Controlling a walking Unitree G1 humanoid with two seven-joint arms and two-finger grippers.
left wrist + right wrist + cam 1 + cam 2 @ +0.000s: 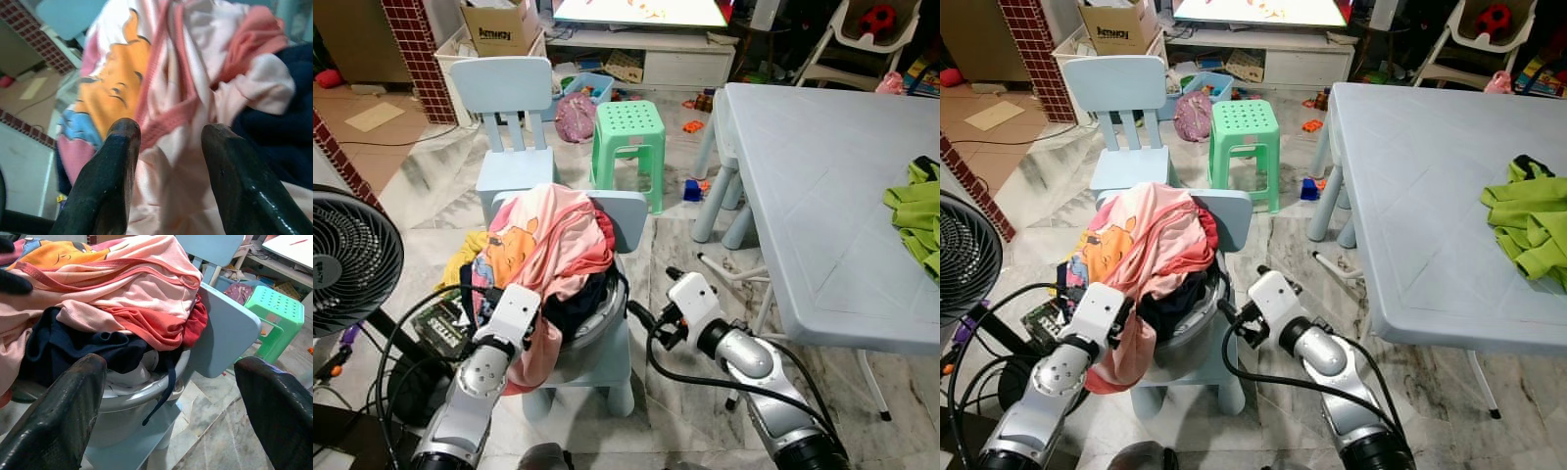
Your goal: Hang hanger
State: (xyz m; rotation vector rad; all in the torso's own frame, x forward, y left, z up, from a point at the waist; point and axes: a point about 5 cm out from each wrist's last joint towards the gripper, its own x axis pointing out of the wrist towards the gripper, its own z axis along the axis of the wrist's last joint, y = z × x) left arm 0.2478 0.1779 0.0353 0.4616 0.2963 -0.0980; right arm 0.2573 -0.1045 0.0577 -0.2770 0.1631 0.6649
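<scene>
both grippers at the laundry basin, no hanger in hand

the step in hand looks like the very start: getting at the pile before anything can be hung. a grey basin (597, 328) heaped with clothes sits on a small pale blue chair (617, 220) right in front of the robot. the left gripper (166, 161) is pressed up against the pink printed shirt (543, 245) on the left side of the heap, its 2 fingers (105, 191) apart with cloth between and beyond them but not pinched. the right gripper (171, 396) hovers just to the right of the basin, its fingers wide apart and holding nothing; a dark blue garment (73, 350) and a red one (161, 325) lie under the pink shirt.

i cannot make out a hanger anywhere, so the thing to be hung is either buried in the pile or too small to tell. the next move probably calls for lifting or parting the clothes to find it, or looking elsewhere.

a green garment (915, 220) lies on the pale table (803, 196) at right, a green stool (628, 142) stands farther off, and a black fan (347, 259) at near left. a cardboard box (499, 24) at the far side carries printed lettering, too small to read for certain.
</scene>
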